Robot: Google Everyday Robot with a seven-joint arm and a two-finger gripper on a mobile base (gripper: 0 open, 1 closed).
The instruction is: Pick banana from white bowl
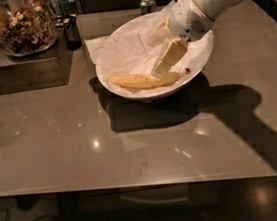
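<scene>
Worktop [81, 139], dim light. End effector [161, 68] was down inside the white bowl [126, 93], angled in from the upper right, its tip just above or on the banana [142, 82]; contact could not be told. It was partly spread, not pressed together. Nothing looked lifted.

Banana lay flat on the crumpled paper lining [121, 49], along the bowl's near wall, lengthwise left to right.

Risks, as judged:
- The tip sat toward the banana's right part, not its middle. A hold that far off-centre would likely let the long left end droop or swing on the lift.
- The loose paper under the fruit could be caught in the pinch and come up with it, or let the banana slide away along the curved wall.
- Too much squeeze would bruise or split soft fruit; too little and the smooth skin might slip.
- A downward push could shove or tip the bowl.

Banana's look: single, long, gently curved, yellow, dark at the right end, spanning well over half the bowl. Skin seemed whole.

Behind: glass jar of snack mix [22, 21], can [148, 3].
</scene>
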